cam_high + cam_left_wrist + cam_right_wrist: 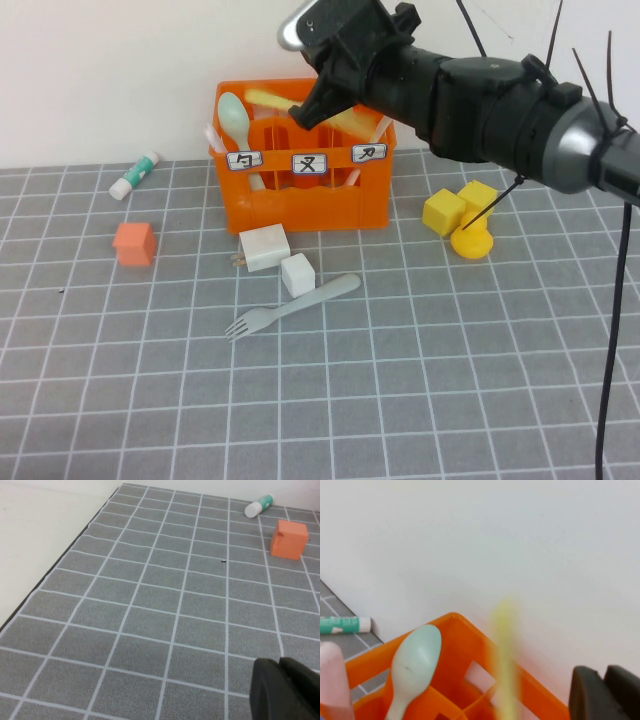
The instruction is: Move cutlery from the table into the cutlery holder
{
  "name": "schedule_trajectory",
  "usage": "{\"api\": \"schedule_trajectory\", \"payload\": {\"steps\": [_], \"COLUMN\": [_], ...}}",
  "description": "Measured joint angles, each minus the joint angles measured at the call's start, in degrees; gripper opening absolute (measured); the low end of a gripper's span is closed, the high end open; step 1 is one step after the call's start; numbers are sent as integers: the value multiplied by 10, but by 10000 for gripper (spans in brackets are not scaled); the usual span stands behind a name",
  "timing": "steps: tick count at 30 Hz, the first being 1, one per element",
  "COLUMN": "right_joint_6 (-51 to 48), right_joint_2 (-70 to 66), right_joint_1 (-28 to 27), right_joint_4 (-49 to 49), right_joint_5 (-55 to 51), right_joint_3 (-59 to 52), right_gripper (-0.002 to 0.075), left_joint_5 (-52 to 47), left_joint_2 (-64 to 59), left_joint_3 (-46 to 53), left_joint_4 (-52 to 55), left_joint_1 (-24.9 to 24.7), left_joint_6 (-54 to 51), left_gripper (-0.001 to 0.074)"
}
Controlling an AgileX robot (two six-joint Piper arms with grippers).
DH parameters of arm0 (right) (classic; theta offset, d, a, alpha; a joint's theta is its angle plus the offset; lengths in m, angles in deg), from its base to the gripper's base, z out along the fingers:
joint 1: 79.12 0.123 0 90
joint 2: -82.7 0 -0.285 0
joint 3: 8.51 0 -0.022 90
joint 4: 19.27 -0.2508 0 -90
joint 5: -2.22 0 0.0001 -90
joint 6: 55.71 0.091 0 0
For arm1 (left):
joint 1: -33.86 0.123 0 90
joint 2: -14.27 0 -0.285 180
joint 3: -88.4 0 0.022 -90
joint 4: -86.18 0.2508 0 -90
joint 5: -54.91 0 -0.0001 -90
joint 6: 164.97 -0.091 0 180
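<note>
Cutlery: a pale yellow knife (285, 102) is blurred just ahead of my right fingers in the right wrist view, over the crate's back compartments; the light grey fork (292, 306) lies on the table (420, 380), well below and in front of them.
Cutlery holder (300, 200): straight beneath my right gripper (322, 95), already standing a pale green spoon (235, 120) in its left compartment.
Right gripper: above the holder's rear rim; whether my fingers grip the yellow knife or have let go, I cannot tell.
Left gripper (287, 690): low over bare table, far from the holder; it is closed.
Step in hand, as I judge it: dropping the knife in. I should keep the blade upright over one compartment and clear the rim before lifting away.
Nearby clutter: white blocks (265, 248) touch the fork's handle side, so that pick wants care.
</note>
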Motion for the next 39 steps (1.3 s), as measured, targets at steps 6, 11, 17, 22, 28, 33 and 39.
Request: {"api": "schedule_trajectory", "payload": {"steps": [6,11,17,22,28,33,39], "right_joint_6": [49,62,64,69,91,93,81], "right_joint_2": [0,0,26,67,140,224,340], "right_joint_1": [-9,-11,-11,-11,-11,-11,-11], "right_joint_4": [0,0,0,0,0,0,1], "right_joint_5": [1,4,4,-6,-67,-105,-118], "right_joint_3": [0,0,0,0,-30,-117,-270], "right_gripper": [154,178,178,138,27,3,-1], "left_joint_5": [0,0,0,0,0,0,0], "left_joint_2": [0,0,0,0,0,0,0], "left_joint_3": [0,0,0,0,0,0,0], "left_joint_4": [0,0,0,0,0,0,0], "left_joint_1": [0,0,0,0,0,0,0], "left_joint_6": [0,0,0,0,0,0,0], "left_gripper": [-1,-1,-1,-1,-1,-1,-1]}}
